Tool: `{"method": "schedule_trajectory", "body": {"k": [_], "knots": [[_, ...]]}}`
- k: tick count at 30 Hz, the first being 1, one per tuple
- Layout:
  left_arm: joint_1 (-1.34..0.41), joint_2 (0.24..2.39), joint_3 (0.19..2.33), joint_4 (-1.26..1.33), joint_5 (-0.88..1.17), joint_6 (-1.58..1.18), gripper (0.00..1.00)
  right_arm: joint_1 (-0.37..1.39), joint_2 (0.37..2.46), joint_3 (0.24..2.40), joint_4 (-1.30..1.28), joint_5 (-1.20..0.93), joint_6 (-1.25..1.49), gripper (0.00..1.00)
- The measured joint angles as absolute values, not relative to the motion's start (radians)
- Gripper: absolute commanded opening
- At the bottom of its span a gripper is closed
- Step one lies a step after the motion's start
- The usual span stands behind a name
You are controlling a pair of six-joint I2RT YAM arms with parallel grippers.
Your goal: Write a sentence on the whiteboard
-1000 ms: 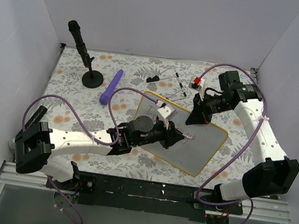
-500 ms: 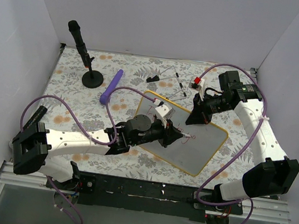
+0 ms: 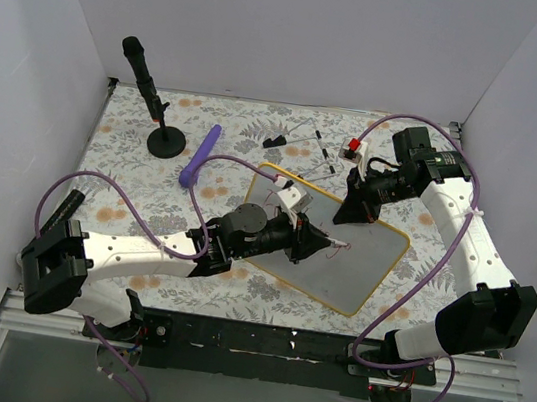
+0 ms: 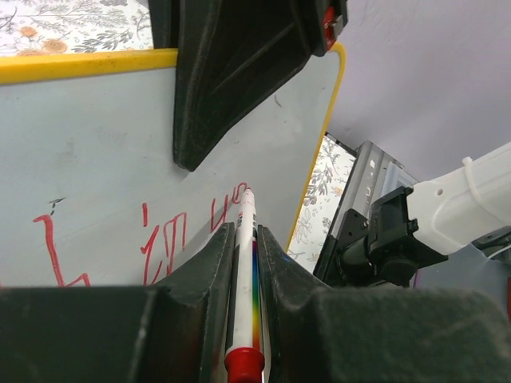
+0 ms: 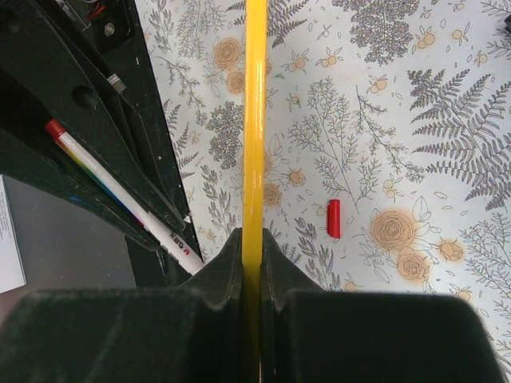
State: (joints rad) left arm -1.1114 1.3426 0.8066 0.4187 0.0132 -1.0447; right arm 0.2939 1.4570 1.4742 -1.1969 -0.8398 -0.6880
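Your left arm (image 3: 129,253) and right arm (image 3: 475,242) are the same build: white shells with chunky black joints, each trailing a loose purple cable (image 3: 85,179). The left gripper (image 4: 245,239) and right gripper (image 5: 251,239) have matte black wedge fingers (image 4: 192,295). There's a white zip tie (image 3: 470,213) on the right arm.

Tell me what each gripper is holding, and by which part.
Left gripper: the marker, pinched along its barrel, tip sticking out. Right gripper: the whiteboard, clamped by its yellow rim.
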Motion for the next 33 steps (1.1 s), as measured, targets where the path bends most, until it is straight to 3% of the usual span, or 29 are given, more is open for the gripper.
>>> {"method": "schedule_trajectory", "body": {"k": [33], "knots": [[-1.109, 1.402, 0.815, 0.475, 0.042, -1.055, 0.00, 0.294, 1.457, 1.475, -1.197, -0.840, -0.689, 0.01]]}}
